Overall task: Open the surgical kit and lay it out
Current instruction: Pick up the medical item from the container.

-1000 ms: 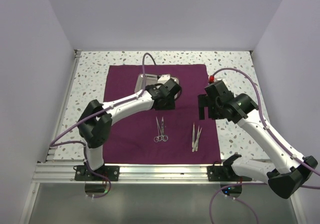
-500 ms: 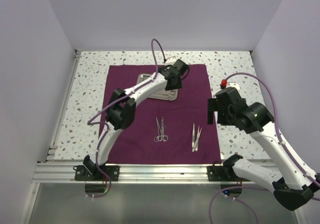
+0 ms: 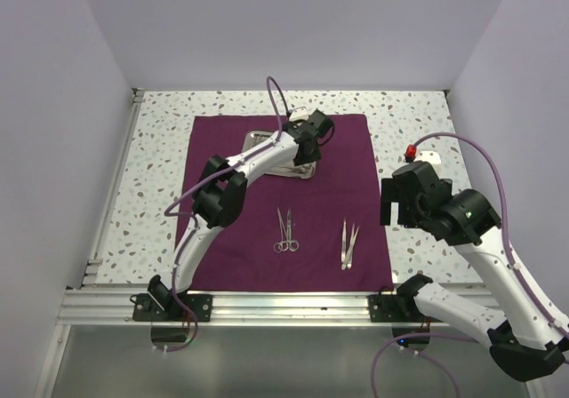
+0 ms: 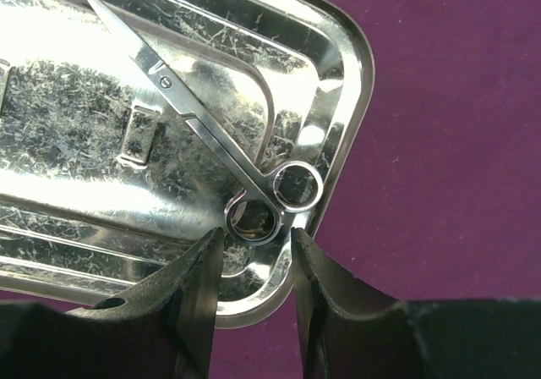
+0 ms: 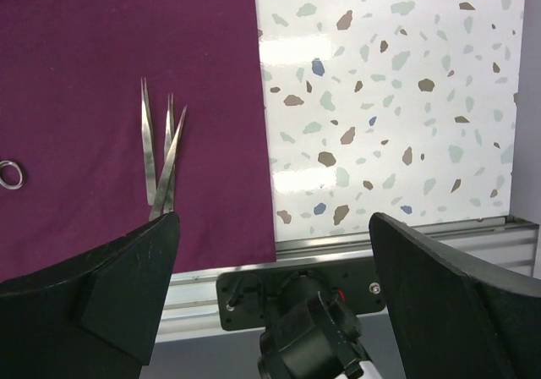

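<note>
Kit cloth (image 3: pixel 356 149), big & purple, lies flat on the bench (image 3: pixel 418 123). Shiny tray (image 4: pixel 359 57) sits on the cloth's far part w/ one pair of scissors (image 4: pixel 211 142) inside. My left jaws hang right at that pair's ring handles, one finger each side of a ring, apart, not clenched. Second scissors (image 3: pixel 286 231) & tweezers (image 3: pixel 348 242) lie on the cloth nearer me. My right jaws are spread wide, grasping nothing, above the cloth's right edge.
</note>
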